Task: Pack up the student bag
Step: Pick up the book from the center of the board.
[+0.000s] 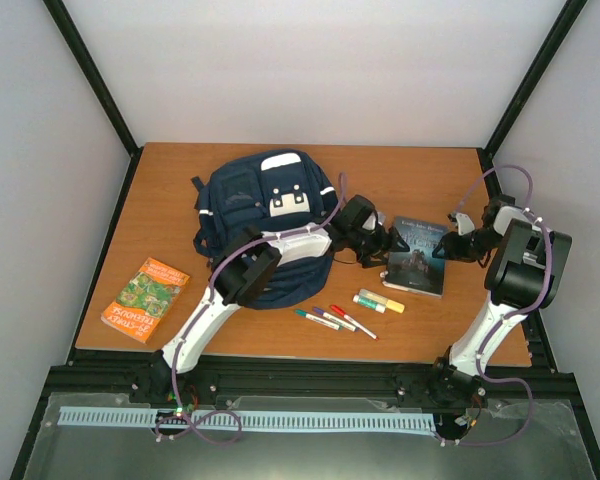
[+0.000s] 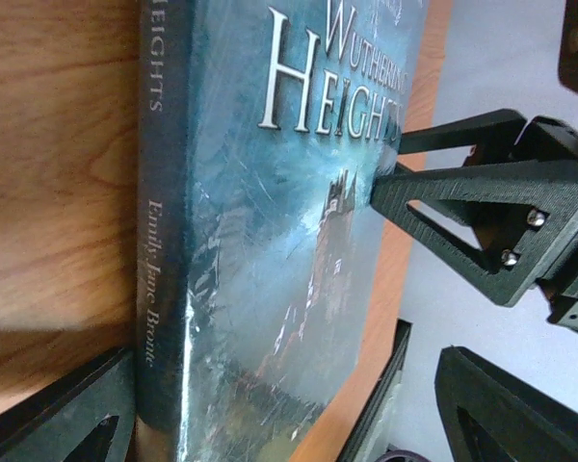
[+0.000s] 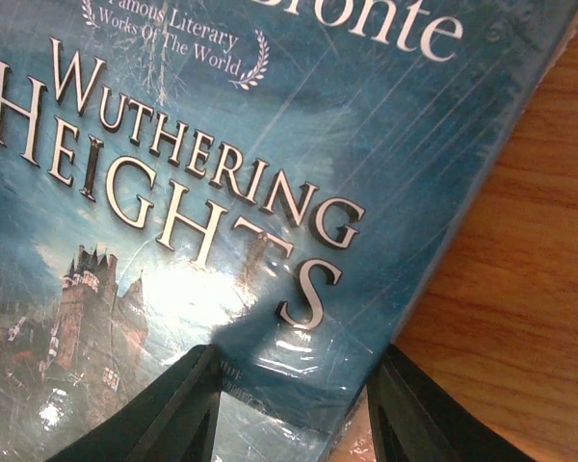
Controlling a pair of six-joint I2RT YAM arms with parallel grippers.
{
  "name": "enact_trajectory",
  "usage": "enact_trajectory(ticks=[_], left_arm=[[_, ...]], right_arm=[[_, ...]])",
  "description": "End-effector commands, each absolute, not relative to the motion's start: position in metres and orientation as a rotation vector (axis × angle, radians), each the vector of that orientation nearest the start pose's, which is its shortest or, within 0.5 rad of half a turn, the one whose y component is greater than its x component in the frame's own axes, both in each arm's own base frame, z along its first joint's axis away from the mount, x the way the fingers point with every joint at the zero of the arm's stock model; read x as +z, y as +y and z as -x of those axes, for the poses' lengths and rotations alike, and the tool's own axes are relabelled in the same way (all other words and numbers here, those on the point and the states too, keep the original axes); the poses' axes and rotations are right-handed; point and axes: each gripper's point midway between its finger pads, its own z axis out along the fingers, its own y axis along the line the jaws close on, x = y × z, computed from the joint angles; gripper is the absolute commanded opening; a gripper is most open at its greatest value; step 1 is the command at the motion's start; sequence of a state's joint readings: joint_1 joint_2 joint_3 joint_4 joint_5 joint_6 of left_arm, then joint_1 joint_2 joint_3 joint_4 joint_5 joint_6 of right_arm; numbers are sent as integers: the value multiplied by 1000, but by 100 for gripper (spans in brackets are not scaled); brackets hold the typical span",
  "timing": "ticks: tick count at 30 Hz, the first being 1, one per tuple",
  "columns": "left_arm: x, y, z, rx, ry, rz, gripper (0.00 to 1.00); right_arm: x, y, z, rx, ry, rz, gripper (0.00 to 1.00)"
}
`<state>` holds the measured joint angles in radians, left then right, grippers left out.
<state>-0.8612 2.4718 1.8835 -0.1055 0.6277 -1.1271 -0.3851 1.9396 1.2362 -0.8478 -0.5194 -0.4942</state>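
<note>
The navy student bag (image 1: 265, 215) lies flat at the back centre-left of the table. Right of it lies a blue "Wuthering Heights" book (image 1: 417, 262). My left gripper (image 1: 388, 243) is at the book's spine side. In the left wrist view its fingers (image 2: 67, 414) stand wide apart on either side of the book (image 2: 270, 241), open. My right gripper (image 1: 447, 248) is at the book's right edge. In the right wrist view one finger (image 3: 173, 404) rests on the cover (image 3: 222, 192), the other is beside the edge, shut on the book.
An orange book (image 1: 145, 298) lies near the table's front left edge. Three markers (image 1: 335, 319) and two sticks, one yellow and one green-and-white (image 1: 380, 301), lie in front of the blue book. The left arm (image 1: 250, 275) stretches across the bag's front.
</note>
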Motion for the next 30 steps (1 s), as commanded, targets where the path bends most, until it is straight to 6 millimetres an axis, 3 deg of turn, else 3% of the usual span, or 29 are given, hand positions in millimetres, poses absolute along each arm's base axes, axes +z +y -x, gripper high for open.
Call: enact_trajectory(ticks=[1, 9, 11, 19, 30], left_arm=[[90, -577, -329, -1824, 2554, -85, 86], [146, -579, -330, -1967, 2339, -153, 72], [148, -578, -330, -1966, 2341, -157, 68], [125, -578, -325, -1957, 2409, -123, 50], [148, -573, -321, -2002, 2314, -175, 25]], right_arm=[[-8, -8, -322, 855, 2928, 190, 42], [-7, 0, -319, 929, 2906, 168, 43], [-8, 1, -318, 938, 2902, 164, 43], [-7, 3, -317, 953, 2894, 162, 44], [-1, 7, -318, 981, 2862, 161, 50]])
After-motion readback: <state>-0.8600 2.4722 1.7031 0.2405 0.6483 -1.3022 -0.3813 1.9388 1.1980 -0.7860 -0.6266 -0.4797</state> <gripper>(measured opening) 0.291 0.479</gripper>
